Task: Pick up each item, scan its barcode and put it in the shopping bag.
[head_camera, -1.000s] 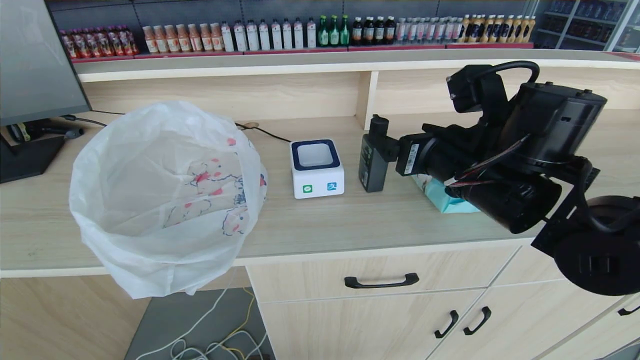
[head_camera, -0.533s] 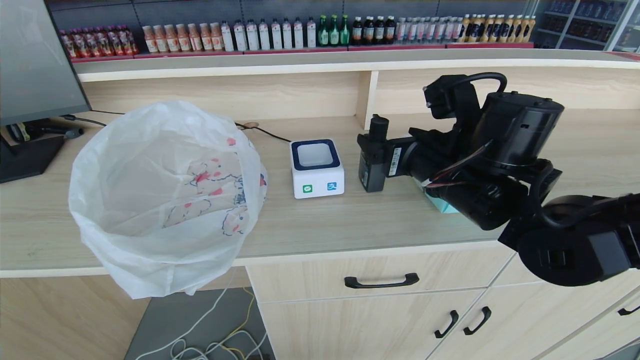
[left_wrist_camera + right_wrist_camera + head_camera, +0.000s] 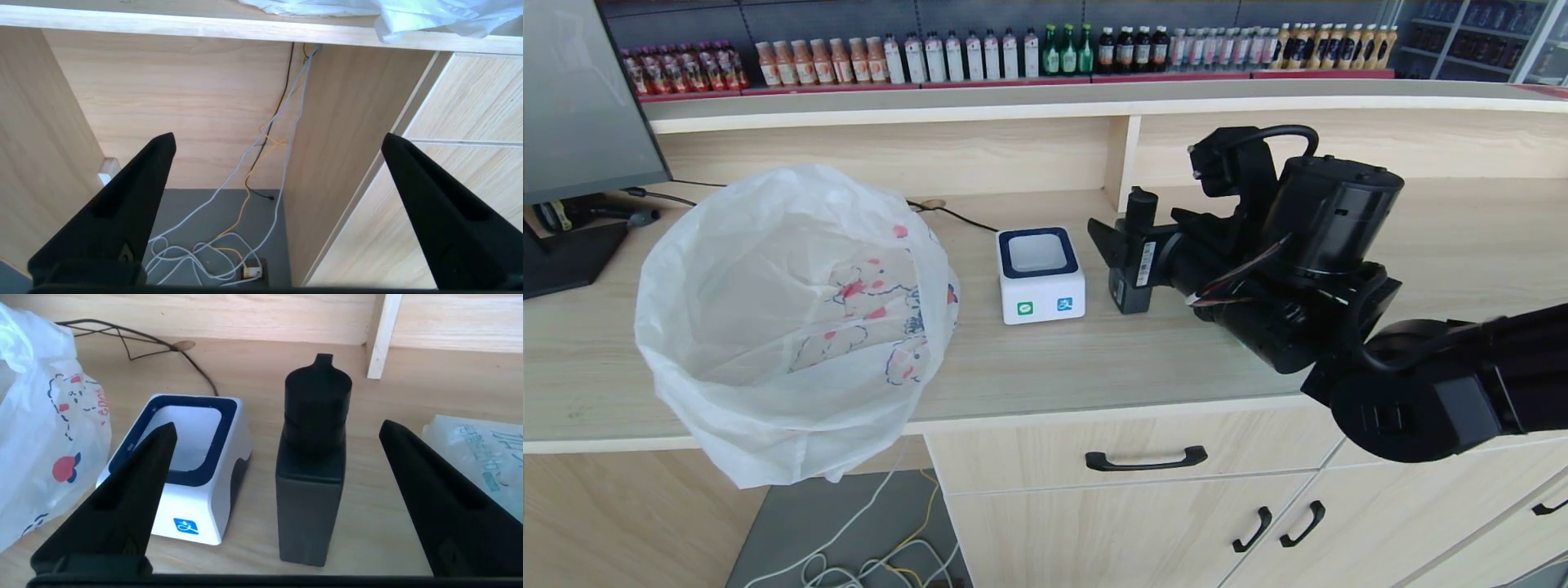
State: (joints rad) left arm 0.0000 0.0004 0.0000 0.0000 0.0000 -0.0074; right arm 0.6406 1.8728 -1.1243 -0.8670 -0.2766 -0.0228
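We look over a pale wooden counter (image 3: pixel 1029 367) with drawers below and rows of drinks on a shelf (image 3: pixel 1013 53) behind. The right gripper (image 3: pixel 278 429) hangs low over the counter with its fingers spread wide, gripping nothing. A black bottle (image 3: pixel 310 490) stands upright between them, seemingly touching neither. Just beside the bottle, on its left, sits the white scanner (image 3: pixel 192 469) with a dark blue rim. A pale teal packet (image 3: pixel 482 453) lies flat on the bottle's other side. Well to the left, the white shopping bag (image 3: pixel 792 318) gapes open at the counter's front edge. The left gripper (image 3: pixel 278 139), fingers also apart and empty, points nearly level toward the open space under the counter, with loose cables (image 3: pixel 237 237) on the floor.
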